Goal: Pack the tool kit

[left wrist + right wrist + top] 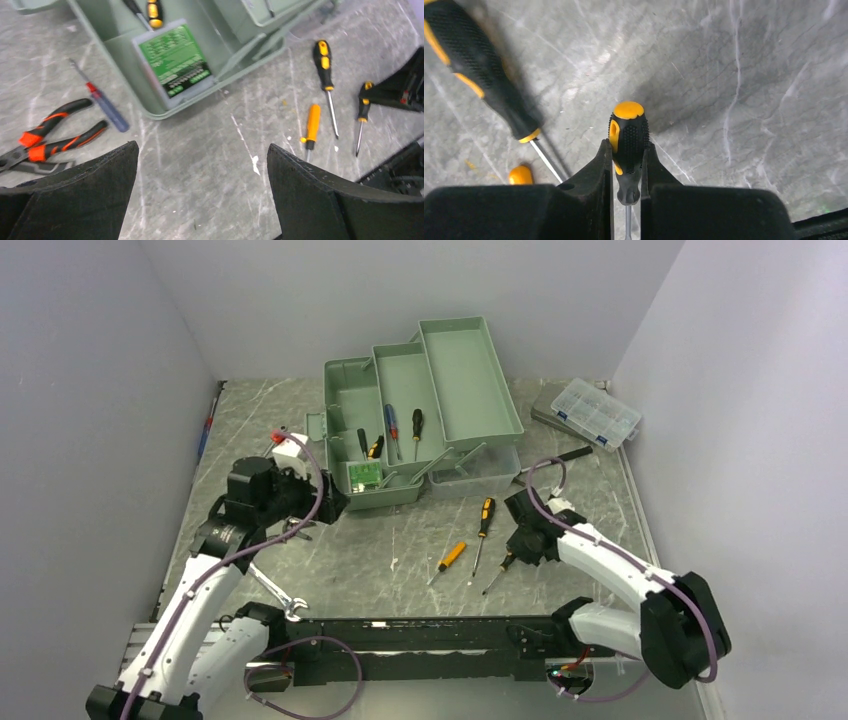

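The tool kit's sage-green toolbox (pixel 465 380) stands open at the far middle of the worktop (pixel 400 540), with its trays folded out toward the right. Packing looks partly done. A few screwdrivers (pixel 417 427) and a green-faced case (pixel 365 476) already lie inside the box.

More tools remain outside it. Near and right of the box lie a long black-and-yellow screwdriver (pixel 485 520) and an orange-handled screwdriver (pixel 452 558). On the left side, beside the box's near corner, are red-and-black pliers (pixel 70 142) and a slim blue-and-red screwdriver (pixel 102 105). A wrench (pixel 278 597) lies nearer the arm bases.

The right claw (pixel 626 155) is clenched on the handle of a small black-and-yellow screwdriver (pixel 629 137), low over the worktop just right of the long one. This tool seems to be the one in hand, and it is not yet carried to the box. The left claw (pixel 202 150) is released, spread wide and empty, hovering near the box's near-left corner.

By my reading, roughly half the tools are in. The rest need loading, and the trays and lid then need folding shut.
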